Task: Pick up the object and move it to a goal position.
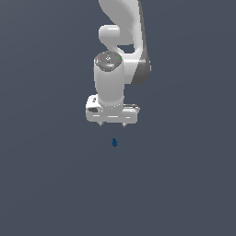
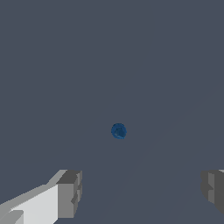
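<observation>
Object, a tiny dark blue teardrop-like blob, sits alone on the flat grey-blue ground, just below the gripper in the exterior view and apart from it. Its narrow end points upward there, while the wrist view shows it as a small round blue dot with a darker centre. Nothing touches it.

Directly above it in the exterior view hangs the white gripper, its two short fingertips pointing down and set wide apart, with empty space between them. In the wrist view the two grey finger pads stand far from each other at opposite sides, and the blob lies beyond them, roughly centred on the gap. The pincer is open and holds nothing.

Behind the gripper rises the white Panda arm, its wrist vertical and its upper links curving out of frame.
</observation>
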Motion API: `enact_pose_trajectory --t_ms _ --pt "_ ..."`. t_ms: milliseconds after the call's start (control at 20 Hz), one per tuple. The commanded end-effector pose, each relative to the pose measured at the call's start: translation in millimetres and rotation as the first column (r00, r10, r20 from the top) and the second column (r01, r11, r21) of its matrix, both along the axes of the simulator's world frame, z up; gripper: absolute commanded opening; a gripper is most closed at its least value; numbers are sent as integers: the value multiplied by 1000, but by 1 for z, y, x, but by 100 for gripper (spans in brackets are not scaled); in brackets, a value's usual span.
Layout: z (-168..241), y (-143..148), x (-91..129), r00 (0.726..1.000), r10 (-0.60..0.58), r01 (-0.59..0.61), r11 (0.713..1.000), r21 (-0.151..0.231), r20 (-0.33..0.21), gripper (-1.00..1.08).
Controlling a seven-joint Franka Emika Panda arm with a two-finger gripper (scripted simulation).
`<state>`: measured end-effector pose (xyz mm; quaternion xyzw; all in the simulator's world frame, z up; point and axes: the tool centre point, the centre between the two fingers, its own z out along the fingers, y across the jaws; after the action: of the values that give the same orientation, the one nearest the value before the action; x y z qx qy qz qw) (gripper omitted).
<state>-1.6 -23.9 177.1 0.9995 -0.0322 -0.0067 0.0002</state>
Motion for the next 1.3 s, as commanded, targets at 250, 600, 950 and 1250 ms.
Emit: enact_pose_trajectory --t_ms 250,600,950,1250 --pt "1 9 0 999 37 -37 999 -2 2 100" --pt "4 19 0 997 77 -77 997 -5 5 100" --pt "-17 16 3 999 38 -38 999 -2 7 100" --pt "-57 10 6 999 -35 35 999 1 11 100"
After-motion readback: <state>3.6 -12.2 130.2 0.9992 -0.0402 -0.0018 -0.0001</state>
